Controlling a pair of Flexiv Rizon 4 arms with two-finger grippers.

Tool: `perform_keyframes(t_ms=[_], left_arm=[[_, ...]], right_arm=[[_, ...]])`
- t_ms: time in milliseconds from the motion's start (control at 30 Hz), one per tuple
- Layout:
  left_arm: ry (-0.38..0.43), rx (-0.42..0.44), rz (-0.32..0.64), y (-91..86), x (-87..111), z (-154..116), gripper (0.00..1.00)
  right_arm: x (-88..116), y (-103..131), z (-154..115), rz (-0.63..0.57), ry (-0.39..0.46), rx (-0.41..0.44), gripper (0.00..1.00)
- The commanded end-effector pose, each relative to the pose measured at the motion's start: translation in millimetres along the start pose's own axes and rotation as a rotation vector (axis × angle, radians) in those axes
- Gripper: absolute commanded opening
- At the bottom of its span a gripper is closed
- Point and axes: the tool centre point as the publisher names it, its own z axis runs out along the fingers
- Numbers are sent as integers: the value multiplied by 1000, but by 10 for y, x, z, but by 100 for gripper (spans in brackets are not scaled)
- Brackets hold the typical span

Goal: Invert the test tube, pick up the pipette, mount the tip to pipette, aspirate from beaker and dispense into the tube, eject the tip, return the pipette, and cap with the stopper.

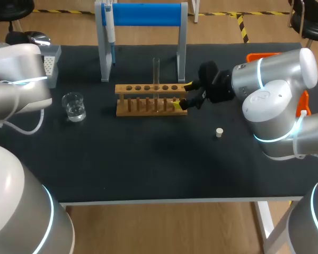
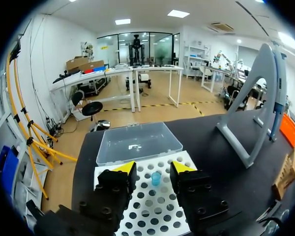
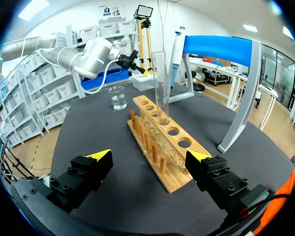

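Legible text: only Chinese characters on a wall sign. I am finding no word, number, label or sign that can be read on the table (image 1: pixel 148 169) or on what is standing on it; the pipette (image 1: pixel 110 29), beaker (image 1: pixel 74 106) and test tube (image 1: pixel 156 74) are showing no readable marks.

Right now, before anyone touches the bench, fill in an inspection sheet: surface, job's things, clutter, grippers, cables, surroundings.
Surface: black table.
Job's things: test tube upright in wooden rack; beaker with clear liquid left of it; pipette hanging on stand; stopper lying loose; one blue tip seen in tip box.
Clutter: orange object partly behind right arm; clear box beside tip box.
Grippers: left gripper over tip box, fingers open; right gripper at rack's end, fingers open.
Cables: white cable hanging from left arm.
Surroundings: stools, shelves with bins, other desks.
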Motion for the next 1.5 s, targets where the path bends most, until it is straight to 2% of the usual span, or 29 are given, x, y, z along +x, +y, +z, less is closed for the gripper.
perform_keyframes(t_ms=[33, 267, 300, 333, 400, 467, 733, 767, 800, 1500], left_arm=[[0, -3, -1, -4, -7, 26, 41], [0, -4, -1, 0, -11, 29, 36], [0, -4, -1, 1, -11, 29, 33], [0, -4, -1, 2, -11, 30, 26], [1, -4, -1, 3, -11, 31, 24], [1, -5, 0, 4, -11, 32, 12], [1, -7, -2, 10, -12, 35, 12], [1, -8, -1, 11, -12, 35, 2], [1, -8, -1, 12, -11, 35, 0], [-5, 9, 11, -49, 21, -62, 0]], right_arm=[[2, 1, -5, 0, 0, 1, 100], [2, 1, -5, 0, 0, 1, 100], [2, 1, -5, 0, 0, 1, 100], [2, 1, -5, 0, 0, 1, 100], [2, 1, -5, 0, 0, 1, 100], [2, 1, -5, 0, 0, 1, 100], [2, 1, -5, 0, 0, 1, 100], [2, 1, -5, 0, 0, 1, 100], [2, 1, -5, 0, 0, 1, 100], [2, 1, -5, 0, 0, 1, 100]])
